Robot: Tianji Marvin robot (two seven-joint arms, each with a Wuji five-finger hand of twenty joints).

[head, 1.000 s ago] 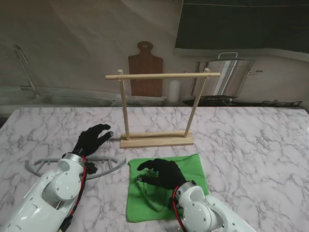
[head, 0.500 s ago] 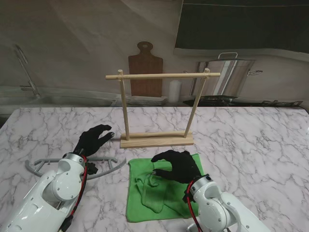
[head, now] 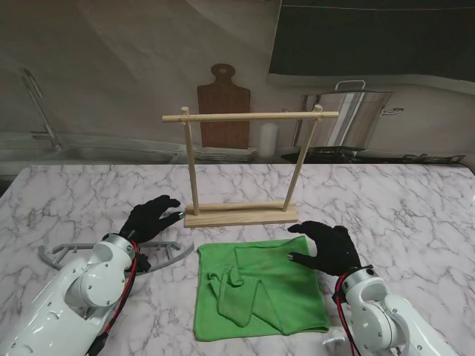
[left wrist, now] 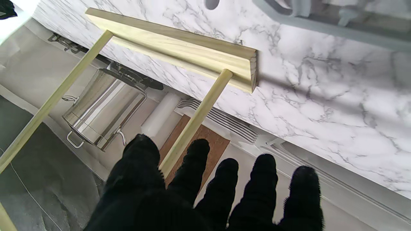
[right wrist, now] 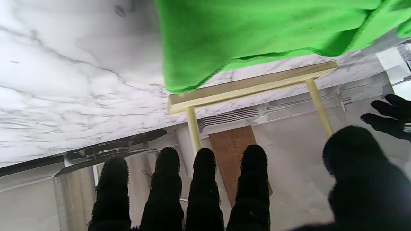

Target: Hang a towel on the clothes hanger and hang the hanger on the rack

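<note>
I see my right hand [head: 326, 247] spread, holding nothing, at the green towel [head: 256, 288] corner — my left hand [head: 152, 217] also spread, above the grey hanger [head: 165, 256].

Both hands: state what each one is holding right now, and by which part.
Nothing is held. The right hand is open at the towel's right edge; the left hand is open, above the hanger.

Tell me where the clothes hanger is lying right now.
In the stand's view the grey clothes hanger lies flat on the table's left side, partly hidden under the left hand, left of the green towel.
</note>
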